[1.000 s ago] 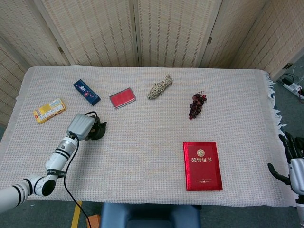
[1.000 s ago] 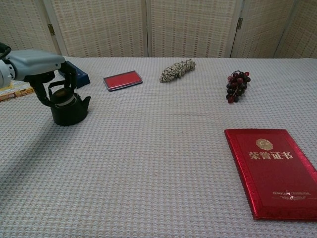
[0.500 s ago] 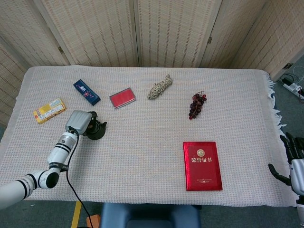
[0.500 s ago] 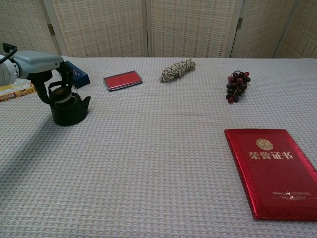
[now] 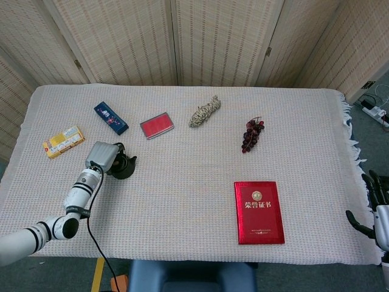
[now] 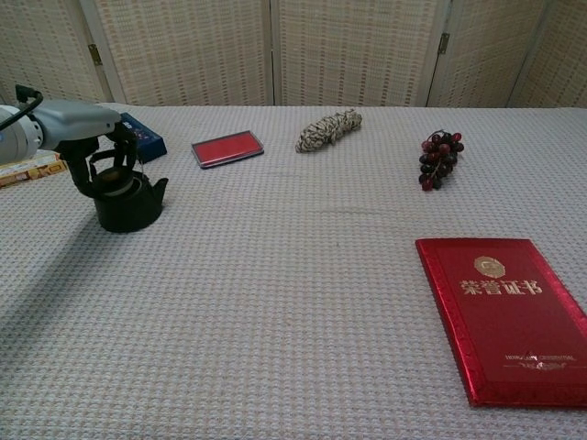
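Teapot (image 6: 126, 200), small and black, stands upright on the white woven tablecloth (image 5: 182, 194) near the table's left edge, spout toward the table's middle. Left hand (image 6: 87, 137) sits directly over it, dark fingers (image 6: 81, 174) curled down around the handle and lid; in the chest view they appear to touch the pot's top, but whether they actually clamp it cannot be told. In the head view the same hand (image 5: 103, 157) covers only part of the pot (image 5: 124, 167).

Right hand (image 5: 372, 210) hangs past the table's right edge, well apart from everything on it, fingers spread and holding nothing.

Just behind the teapot lies a dark blue box (image 5: 110, 117), and farther left a yellow packet (image 5: 63, 141). A flat red case (image 5: 157, 125) lies beside the blue box, then a coil of pale rope (image 5: 205, 111) near the centre rear. A bunch of dark grapes (image 5: 252, 134) lies right of centre. A red certificate folder (image 5: 259, 212) with gold characters lies flat at front right, well apart from the teapot
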Available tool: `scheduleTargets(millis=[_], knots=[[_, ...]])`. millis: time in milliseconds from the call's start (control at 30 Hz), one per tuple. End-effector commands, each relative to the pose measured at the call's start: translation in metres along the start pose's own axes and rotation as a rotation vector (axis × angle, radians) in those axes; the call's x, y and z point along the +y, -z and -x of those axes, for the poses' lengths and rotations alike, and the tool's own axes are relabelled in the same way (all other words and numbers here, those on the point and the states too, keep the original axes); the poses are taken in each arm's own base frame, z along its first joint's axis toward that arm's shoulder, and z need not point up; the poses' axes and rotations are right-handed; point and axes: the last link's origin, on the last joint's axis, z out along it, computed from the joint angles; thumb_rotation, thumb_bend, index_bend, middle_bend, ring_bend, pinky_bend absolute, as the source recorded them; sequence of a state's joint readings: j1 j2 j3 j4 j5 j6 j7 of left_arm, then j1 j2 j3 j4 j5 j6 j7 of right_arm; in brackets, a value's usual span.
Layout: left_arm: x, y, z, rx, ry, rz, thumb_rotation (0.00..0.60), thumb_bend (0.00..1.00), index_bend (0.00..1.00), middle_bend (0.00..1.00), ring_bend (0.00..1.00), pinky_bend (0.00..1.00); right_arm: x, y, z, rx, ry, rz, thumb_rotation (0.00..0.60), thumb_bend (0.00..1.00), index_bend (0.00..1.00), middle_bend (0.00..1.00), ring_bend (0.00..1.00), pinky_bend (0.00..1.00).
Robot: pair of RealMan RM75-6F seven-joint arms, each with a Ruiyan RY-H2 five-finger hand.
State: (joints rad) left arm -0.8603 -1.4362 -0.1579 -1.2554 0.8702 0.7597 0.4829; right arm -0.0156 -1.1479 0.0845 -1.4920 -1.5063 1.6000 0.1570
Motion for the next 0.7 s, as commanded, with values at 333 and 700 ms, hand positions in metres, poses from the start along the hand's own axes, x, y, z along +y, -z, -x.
scheduleTargets(millis=[333,700], knots=[[0.001,0.003,-0.001,0.004,0.014,-0.008,0.6,0.16,0.23,0.34,0.81,0.73,0.0,-0.001,-0.001,0.005,-0.003,-0.004,0.6,0.3,0.0,0.07,0.25,0.06],[0.004,0.033,-0.004,0.037,-0.001,0.049,0.6,0.17,0.25,0.33,0.81,0.73,0.001,-0.001,-0.001,0.008,-0.004,-0.006,0.6,0.3,0.0,0.07,0.25,0.06]])
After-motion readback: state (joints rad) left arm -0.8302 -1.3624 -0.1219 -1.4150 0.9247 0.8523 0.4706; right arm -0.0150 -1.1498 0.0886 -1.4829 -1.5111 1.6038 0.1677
